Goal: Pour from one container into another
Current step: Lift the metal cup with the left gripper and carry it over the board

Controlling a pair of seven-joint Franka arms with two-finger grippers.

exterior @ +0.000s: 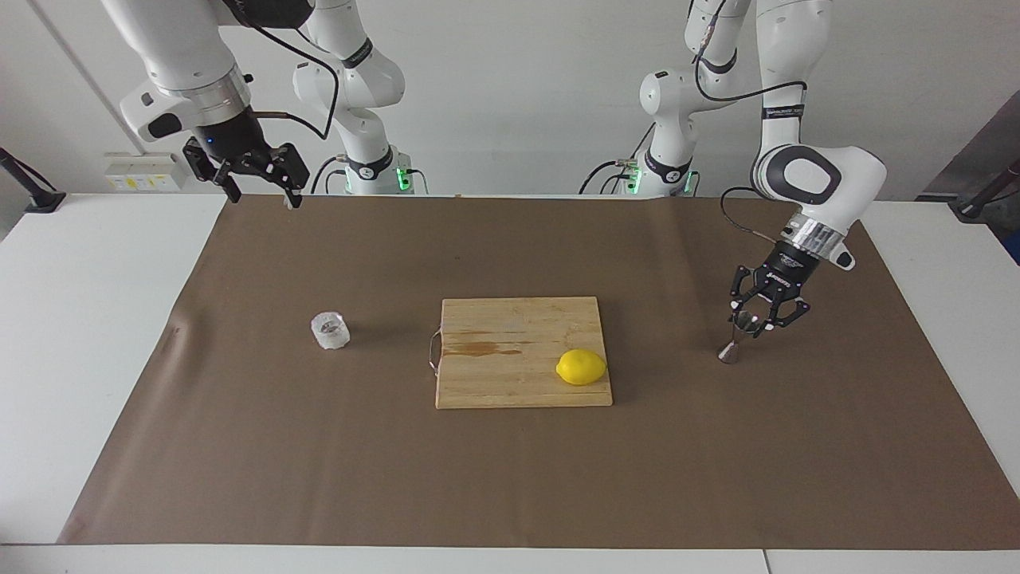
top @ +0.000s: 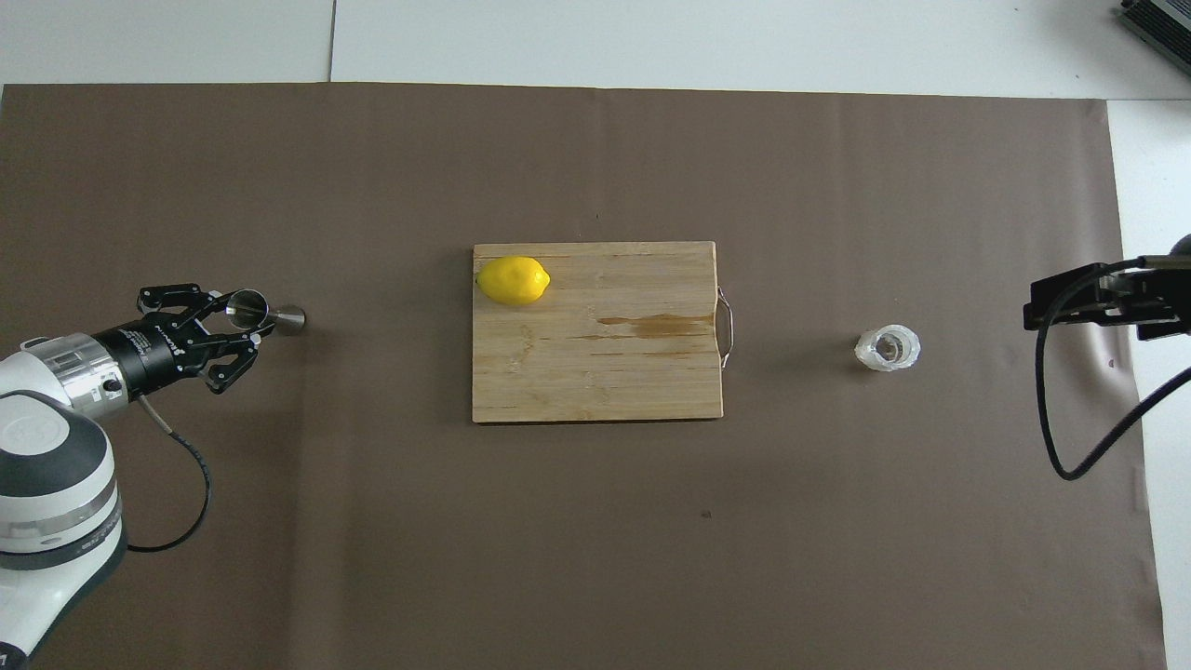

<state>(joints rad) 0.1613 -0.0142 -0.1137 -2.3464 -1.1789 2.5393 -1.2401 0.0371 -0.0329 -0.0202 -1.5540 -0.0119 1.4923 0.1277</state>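
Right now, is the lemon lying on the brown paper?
No, the lemon lies on the wooden cutting board, at its corner toward the left arm's end.

You'll find no legible text: small white print on the left gripper (top: 244,323) body, unreadable.

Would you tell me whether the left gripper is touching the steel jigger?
Touching: in the facing view the left gripper has its fingertips closed on the upper cone of the steel jigger.
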